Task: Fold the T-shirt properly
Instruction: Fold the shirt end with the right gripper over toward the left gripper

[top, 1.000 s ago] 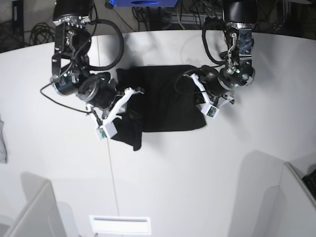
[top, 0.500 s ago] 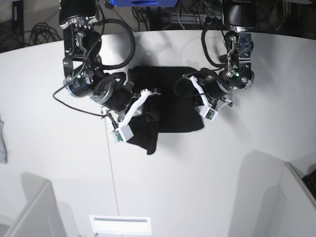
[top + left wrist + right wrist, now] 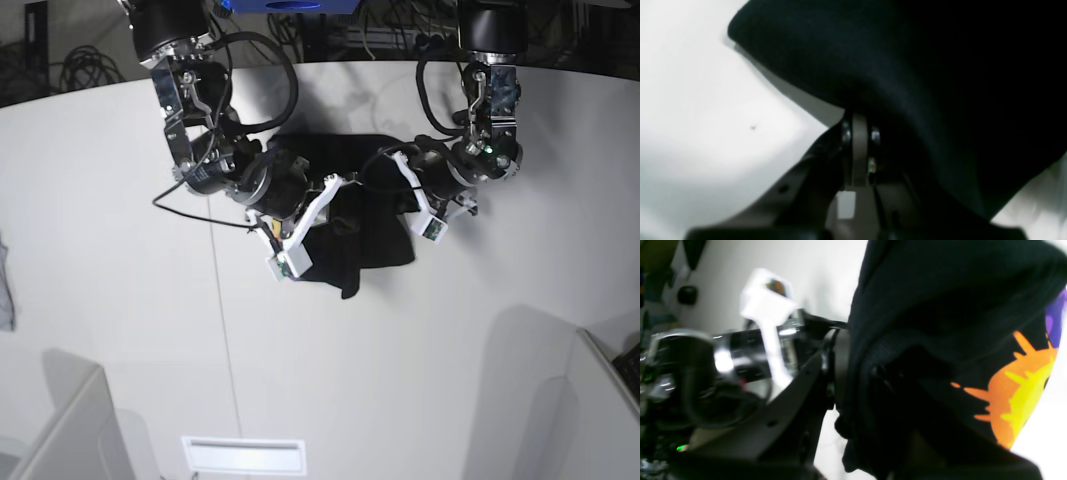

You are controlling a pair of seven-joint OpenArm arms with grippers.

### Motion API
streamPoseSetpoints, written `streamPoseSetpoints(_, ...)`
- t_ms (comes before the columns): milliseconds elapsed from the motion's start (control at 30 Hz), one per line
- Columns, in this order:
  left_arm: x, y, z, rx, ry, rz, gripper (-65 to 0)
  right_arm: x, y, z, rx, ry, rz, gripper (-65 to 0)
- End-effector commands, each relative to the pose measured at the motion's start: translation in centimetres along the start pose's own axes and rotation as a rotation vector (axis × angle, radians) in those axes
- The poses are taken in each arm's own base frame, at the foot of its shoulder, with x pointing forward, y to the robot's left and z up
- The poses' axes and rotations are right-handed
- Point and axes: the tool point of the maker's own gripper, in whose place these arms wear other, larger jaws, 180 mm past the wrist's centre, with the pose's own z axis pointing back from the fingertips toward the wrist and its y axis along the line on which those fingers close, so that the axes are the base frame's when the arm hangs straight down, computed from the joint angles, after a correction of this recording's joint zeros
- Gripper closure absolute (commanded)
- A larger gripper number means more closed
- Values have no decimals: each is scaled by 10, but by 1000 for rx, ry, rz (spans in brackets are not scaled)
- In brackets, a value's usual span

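Observation:
The black T-shirt lies bunched on the white table between my two arms. My right gripper is shut on its left part and holds it lifted over the middle, with a flap hanging down. In the right wrist view the cloth drapes over the gripper, and the orange sun print on black shows. My left gripper is at the shirt's right edge. In the left wrist view the black cloth covers the tips of the gripper, which looks shut on it.
A small grey cloth scrap lies at the table's left edge. Grey partitions stand at the front left and front right. A white slotted plate sits at the front. Cables run behind the table.
My right arm has swung toward my left arm, carrying the shirt's left part over the middle. The shirt is now narrower and more bunched. My left arm has barely moved.

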Motion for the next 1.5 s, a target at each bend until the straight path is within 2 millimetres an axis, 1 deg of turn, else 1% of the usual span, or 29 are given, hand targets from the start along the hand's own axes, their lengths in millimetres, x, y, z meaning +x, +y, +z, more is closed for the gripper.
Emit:
streamPoseSetpoints(0, -14, 10, 6, 41, 71, -30, 0, 16, 7, 0, 25, -54, 12, 0)
streamPoseSetpoints(33, -14, 9, 8, 42, 69, -32, 0, 16, 6, -1, 23, -59, 8, 0)
streamPoseSetpoints(133, -5, 7, 13, 47, 43, -53, 0, 16, 3, -3, 17, -63, 1, 0)
streamPoseSetpoints(167, -7, 5, 15, 47, 42, -56, 0, 16, 3, -3, 17, -63, 1, 0)
streamPoseSetpoints(333, -6, 13, 26, 72, 34, -70, 0, 14, 1, -5, 14, -61, -6, 0)
streamPoseSetpoints(433, -8, 37, 47, 147, 9, -26, 0, 11, -4, -9, 5, -57, -17, 0)
streamPoseSetpoints(500, -13, 52, 64, 205, 1, -2, 0, 9, -8, -11, -2, -64, -27, 0)
streamPoseSetpoints(567, -16, 63, 78, 249, -7, 12, 0, 5, -11, -14, -9, -55, -36, 0)
streamPoseSetpoints(633, -24, 77, 94, 302, -4, 38, 0, 2, -14, -17, -14, -43, -43, 0)
streamPoseSetpoints(667, -29, 84, 101, 326, -4, 54, 0, 0, -13, -19, -12, -38, -49, 0)
streamPoseSetpoints(700, -31, 93, 109, 353, -11, 76, 0, -3, -8, -23, 1, -27, -53, 0)
streamPoseSetpoints(800, -40, 110, 130, 401, -46, 160, 0, -13, -1, -30, 16, 2, -53, 0)
streamPoseSetpoints(867, -40, 118, 141, 418, -84, 206, 0, -14, 2, -32, 21, 5, -56, 0)
streamPoseSetpoints(900, -44, 121, 147, 429, -88, 223, 0, -12, 6, -33, 30, 0, -64, 0)
streamPoseSetpoints(1033, -54, 132, 161, 457, -51, 239, 0, -11, 12, -35, 42, -4, -72, -216)
streamPoseSetpoints(1133, -56, 134, 163, 461, -42, 241, 0, -9, 15, -36, 49, -8, -76, -297)
streamPoseSetpoints(1233, -56, 134, 164, 465, -40, 238, 0, -7, 24, -39, 67, -14, -88, -311)
streamPoseSetpoints(1367, -56, 134, 164, 464, -40, 240, 0, -3, 35, -42, 92, -19, -88, -312)
streamPoseSetpoints(1467, -56, 134, 164, 464, -40, 240, 0, -11, 56, -53, 135, 31, -16, -308)
